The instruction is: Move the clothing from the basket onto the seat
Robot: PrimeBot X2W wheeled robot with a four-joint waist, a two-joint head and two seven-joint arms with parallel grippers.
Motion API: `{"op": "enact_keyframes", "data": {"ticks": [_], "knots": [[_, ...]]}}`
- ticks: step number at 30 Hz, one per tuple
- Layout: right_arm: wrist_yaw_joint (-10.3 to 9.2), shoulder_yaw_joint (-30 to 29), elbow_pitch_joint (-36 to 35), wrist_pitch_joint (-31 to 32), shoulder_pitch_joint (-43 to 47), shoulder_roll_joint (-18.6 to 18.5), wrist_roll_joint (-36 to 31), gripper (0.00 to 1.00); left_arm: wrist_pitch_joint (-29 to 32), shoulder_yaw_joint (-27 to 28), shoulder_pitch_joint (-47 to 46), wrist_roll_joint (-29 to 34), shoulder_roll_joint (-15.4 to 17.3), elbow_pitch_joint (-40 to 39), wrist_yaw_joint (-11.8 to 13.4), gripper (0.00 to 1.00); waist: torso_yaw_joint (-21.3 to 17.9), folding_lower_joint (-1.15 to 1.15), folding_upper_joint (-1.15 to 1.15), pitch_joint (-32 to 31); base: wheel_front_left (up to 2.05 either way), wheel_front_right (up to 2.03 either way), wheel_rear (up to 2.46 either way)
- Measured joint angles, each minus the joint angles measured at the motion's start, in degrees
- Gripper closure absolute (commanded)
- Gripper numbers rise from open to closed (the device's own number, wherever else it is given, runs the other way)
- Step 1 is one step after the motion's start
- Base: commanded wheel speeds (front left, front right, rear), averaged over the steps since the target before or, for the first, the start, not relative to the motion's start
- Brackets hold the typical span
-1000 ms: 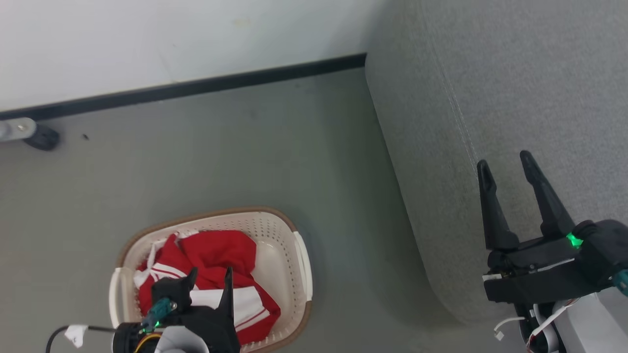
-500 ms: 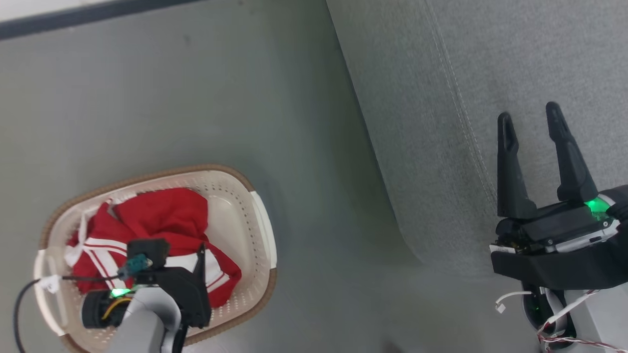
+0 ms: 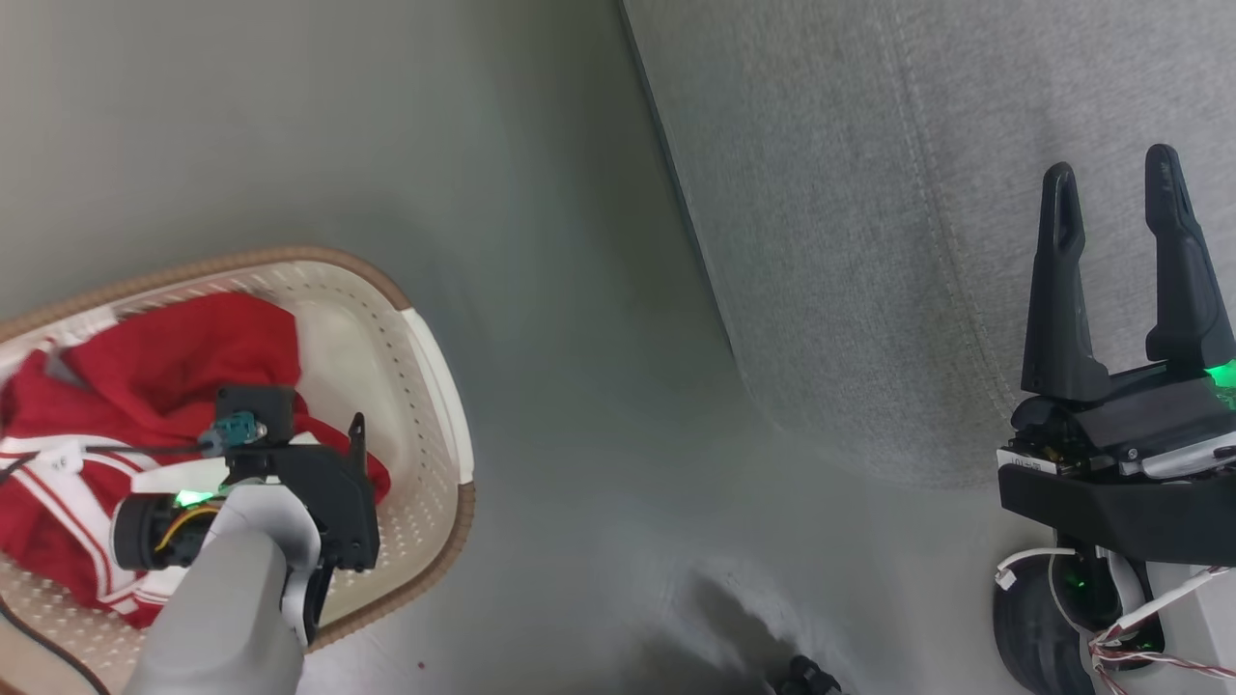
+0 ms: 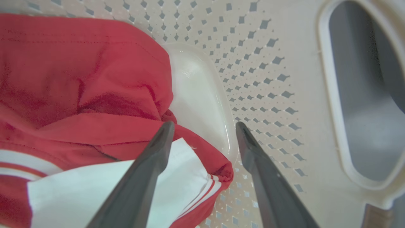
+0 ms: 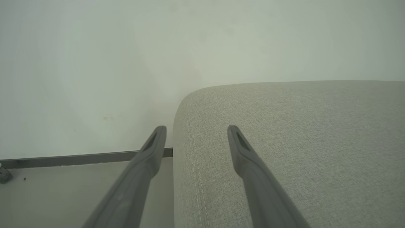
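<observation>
The cream basket [image 3: 436,359] with a brown rim stands on the floor at the left, holding the red and white clothing [image 3: 174,338]. My left gripper [image 4: 205,126] points down into the basket, open, its fingers still above the edge of the clothing [image 4: 79,79]. Nothing is pinched between the fingers. The grey seat [image 3: 869,241] takes up the upper right. My right gripper [image 3: 1110,166] hovers open over the seat's near left edge [image 5: 300,142], with nothing between its fingers [image 5: 232,133].
Grey floor separates basket and seat. A pale wall with a dark baseboard [image 5: 79,157] runs behind the seat, with a caster [image 5: 3,174] at its foot. My base wheel [image 3: 1033,618] sits at the lower right, and a small dark object [image 3: 811,676] at the bottom edge.
The head camera has tipped down and shifted, so the wall has left the picture. My left gripper has sunk lower toward the clothing. Both grippers stay open.
</observation>
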Motion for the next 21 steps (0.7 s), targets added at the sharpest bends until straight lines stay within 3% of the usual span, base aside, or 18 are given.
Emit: {"op": "enact_keyframes", "data": {"ticks": [8,21], "knots": [[0.08,-0.20,0.09,0.00,-1.33,0.73,-0.07,0.00,2.79,-0.71,-1.92,0.97,1.46,4.31,0.60,0.00,-1.41,0.00,0.00,4.04,0.00,0.00,0.00],[1.11,-0.16,-0.19,0.00,-1.99,1.67,-0.16,0.00,10.26,-2.01,-5.03,1.97,2.38,10.59,3.14,0.00,-1.57,-0.01,0.00,5.32,0.00,0.00,0.00]]}}
